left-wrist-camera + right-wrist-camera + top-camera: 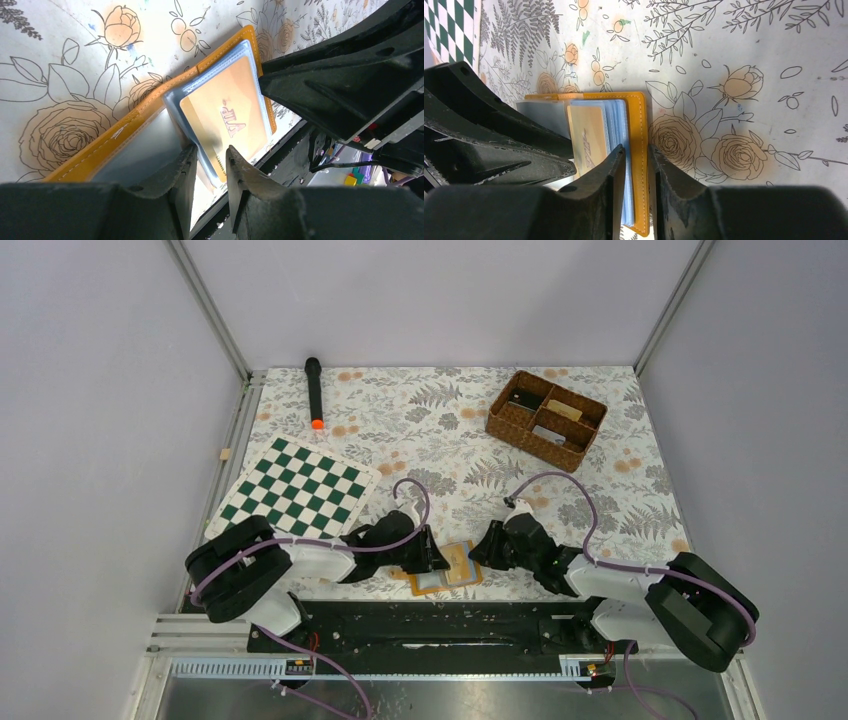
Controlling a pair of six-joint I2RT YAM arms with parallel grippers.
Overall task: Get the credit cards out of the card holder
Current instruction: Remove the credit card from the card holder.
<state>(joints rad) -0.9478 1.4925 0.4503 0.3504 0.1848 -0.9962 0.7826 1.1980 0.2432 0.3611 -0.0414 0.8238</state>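
We find the card holder lying open on the table, with one claw at each end. Its open span runs left to right, and its fold runs away from the arm bases. The beige card sits in a clear sleeve over the holder's right half, with its long side parallel to the fold.

The left claw reaches in over the holder's left half. Its fingers are drawn close together, with the card's near end in the gap. The right claw straddles the holder's right edge, one finger on the bluish sleeves and one just outside the orange cover. For either claw we cannot tell whether it is actually pinching.

We judge the left claw to be nearer the card. It looks placed to draw the card out lengthwise while the right claw steadies the cover.
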